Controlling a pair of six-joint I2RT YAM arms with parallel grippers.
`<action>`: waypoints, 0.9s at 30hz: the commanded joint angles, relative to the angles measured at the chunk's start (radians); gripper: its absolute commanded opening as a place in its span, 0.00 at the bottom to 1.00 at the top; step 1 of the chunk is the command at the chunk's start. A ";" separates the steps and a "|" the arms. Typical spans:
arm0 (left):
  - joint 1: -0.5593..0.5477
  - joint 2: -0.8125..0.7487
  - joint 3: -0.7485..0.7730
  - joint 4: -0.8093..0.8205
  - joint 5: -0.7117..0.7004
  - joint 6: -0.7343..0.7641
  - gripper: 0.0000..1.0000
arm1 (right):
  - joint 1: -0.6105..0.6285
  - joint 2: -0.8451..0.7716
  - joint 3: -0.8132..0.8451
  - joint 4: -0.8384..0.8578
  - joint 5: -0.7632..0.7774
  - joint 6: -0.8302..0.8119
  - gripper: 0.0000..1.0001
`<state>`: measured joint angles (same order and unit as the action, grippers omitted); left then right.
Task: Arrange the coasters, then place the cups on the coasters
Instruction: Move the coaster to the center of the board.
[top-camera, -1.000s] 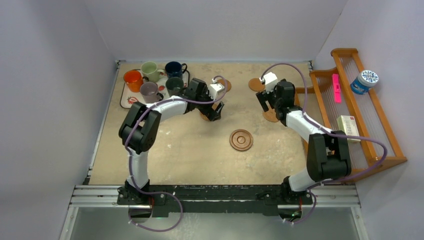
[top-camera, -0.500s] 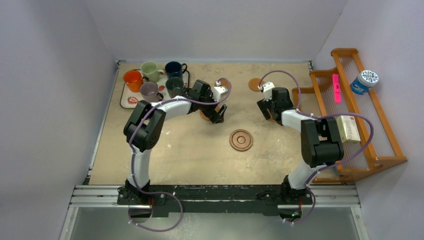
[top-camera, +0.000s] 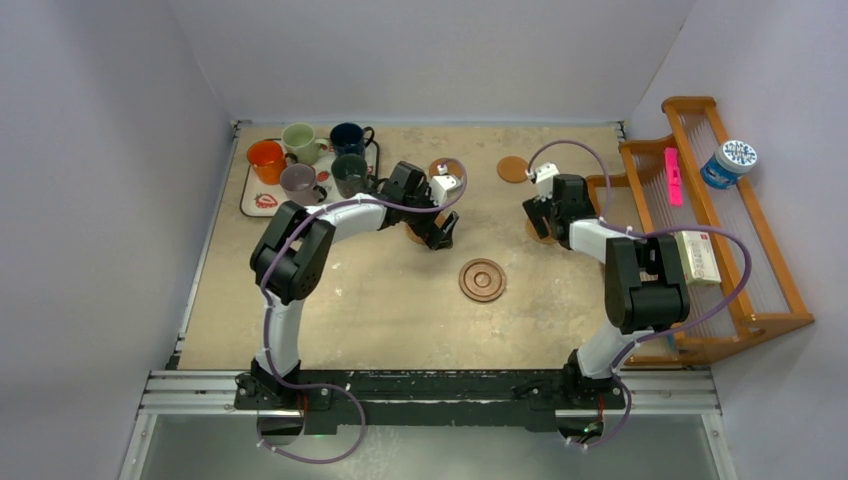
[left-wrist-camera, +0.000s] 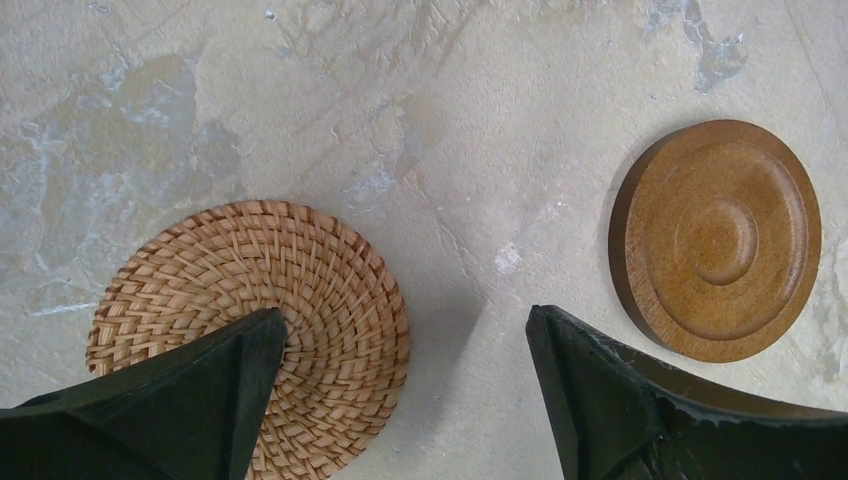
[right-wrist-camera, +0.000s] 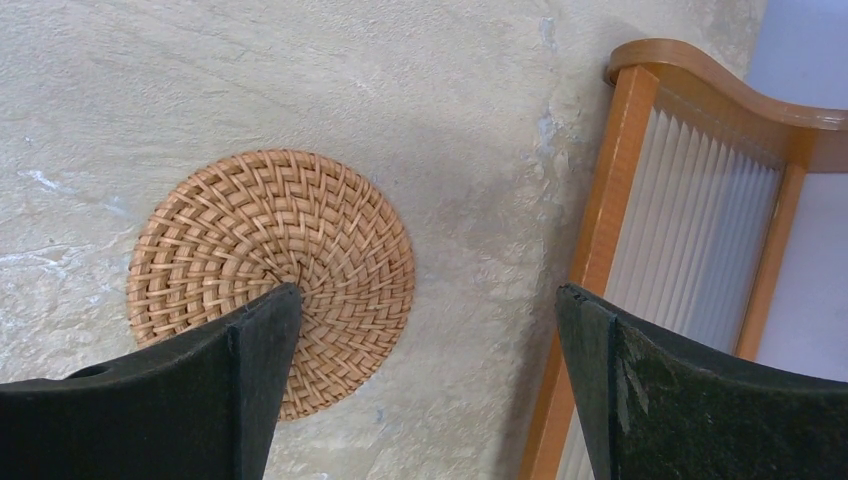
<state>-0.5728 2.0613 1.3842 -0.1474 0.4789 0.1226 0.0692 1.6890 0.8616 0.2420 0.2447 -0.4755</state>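
Left gripper (left-wrist-camera: 402, 318): jaws wide, empty. A woven coaster (left-wrist-camera: 250, 280) lies lower left, partly behind the frame-left finger, and a ringed coaster (left-wrist-camera: 715, 238) lies centre right, beyond the other finger. Right gripper (right-wrist-camera: 428, 292): jaws wide, empty, with a second woven coaster (right-wrist-camera: 270, 230) left of centre, partly behind the frame-left finger.

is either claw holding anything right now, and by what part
Nothing is held. The left claw stands open over a woven coaster, the right claw open over another woven coaster.
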 joint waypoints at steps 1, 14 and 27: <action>-0.015 0.028 0.019 -0.033 0.056 -0.024 0.98 | -0.003 0.006 -0.018 -0.001 -0.024 -0.023 0.99; -0.017 0.001 0.028 -0.040 0.058 -0.029 0.98 | -0.002 -0.035 -0.069 -0.079 -0.062 -0.074 0.99; -0.018 -0.064 0.032 -0.039 0.004 -0.011 0.99 | 0.000 -0.079 -0.084 -0.136 -0.109 -0.098 0.99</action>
<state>-0.5831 2.0598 1.3895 -0.1608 0.4892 0.1154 0.0669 1.6310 0.8070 0.2100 0.1635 -0.5591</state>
